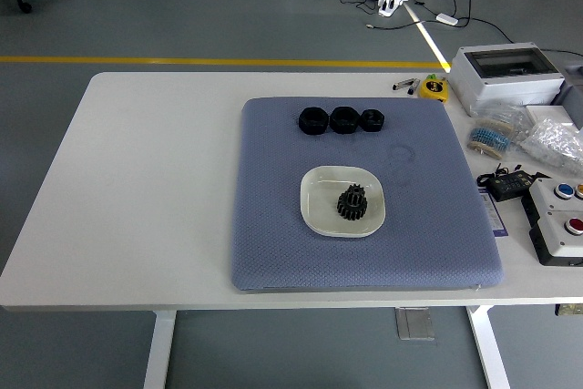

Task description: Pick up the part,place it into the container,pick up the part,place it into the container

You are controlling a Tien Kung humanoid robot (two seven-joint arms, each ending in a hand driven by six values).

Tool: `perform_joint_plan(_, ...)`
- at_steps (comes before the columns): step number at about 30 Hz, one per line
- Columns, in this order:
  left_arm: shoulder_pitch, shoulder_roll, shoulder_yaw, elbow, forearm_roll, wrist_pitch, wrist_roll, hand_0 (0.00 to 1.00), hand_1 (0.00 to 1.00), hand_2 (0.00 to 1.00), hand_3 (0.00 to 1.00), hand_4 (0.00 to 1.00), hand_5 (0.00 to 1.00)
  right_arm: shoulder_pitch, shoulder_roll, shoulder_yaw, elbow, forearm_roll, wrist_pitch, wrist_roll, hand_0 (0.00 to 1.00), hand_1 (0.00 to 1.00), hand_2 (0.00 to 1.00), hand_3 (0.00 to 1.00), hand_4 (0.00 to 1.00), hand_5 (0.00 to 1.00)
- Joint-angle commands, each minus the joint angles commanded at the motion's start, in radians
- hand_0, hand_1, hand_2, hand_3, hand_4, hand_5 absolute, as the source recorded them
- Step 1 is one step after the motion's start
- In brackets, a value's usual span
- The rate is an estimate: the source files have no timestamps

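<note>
Neither of my hands in view, so can't tell finger state. Black gear point(352, 202) sits in white dish point(319, 190), mid blue mat point(273, 225). Three black parts point(342, 120) in row at mat's far edge, touching each other. White table point(137, 179) underneath.

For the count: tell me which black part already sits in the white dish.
The black toothed gear, alone in the white dish; the three black round parts lie in a row beyond it.
</note>
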Motion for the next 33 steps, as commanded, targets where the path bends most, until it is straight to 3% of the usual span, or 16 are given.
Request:
perform_joint_plan(10, -0.015, 0.001, 0.01, -0.007, 0.032, -0.013, 0.001, 0.813, 0.84, 0.855, 0.769, 0.807, 0.674, -0.015, -0.025, 0.036, 0.025, -0.023, -0.009, 0.017, 0.813, 0.816, 0.854, 0.875, 0.998, 0.858)
perform_joint_plan(22, -0.033, 0.016, 0.027, -0.007, 0.031, -0.017, -0.007, 0.809, 0.836, 0.848, 0.769, 0.806, 0.673, 0.058, -0.002, 0.04, 0.004, -0.042, -0.009, 0.016, 0.822, 0.818, 0.859, 0.892, 0.998, 0.854)
perform_joint_plan(23, -0.033, 0.016, 0.029, -0.006, 0.028, -0.017, -0.009, 0.807, 0.84, 0.849, 0.768, 0.805, 0.677, 0.055, -0.003, 0.041, 0.006, -0.049, -0.009, 0.019, 0.815, 0.816, 0.861, 0.893, 0.998, 0.759)
perform_joint_plan(28, -0.033, 0.019, 0.028, -0.006, 0.029, -0.017, -0.011, 0.807, 0.84, 0.849, 0.768, 0.805, 0.677, 0.037, -0.006, 0.046, 0.013, -0.149, -0.004, 0.069, 0.815, 0.816, 0.861, 0.893, 0.998, 0.759)
perform_joint_plan(29, -0.032, 0.02, 0.026, -0.006, 0.033, -0.018, -0.011, 0.805, 0.835, 0.846, 0.774, 0.803, 0.68, 0.033, -0.005, 0.047, 0.015, -0.172, -0.002, 0.077, 0.811, 0.817, 0.869, 0.896, 0.998, 0.55)
perform_joint_plan(33, -0.024, 0.021, 0.018, -0.005, 0.046, -0.018, -0.009, 0.805, 0.835, 0.846, 0.774, 0.803, 0.68, 0.031, -0.005, 0.043, 0.017, -0.18, -0.01, 0.08, 0.811, 0.817, 0.869, 0.896, 0.998, 0.55)
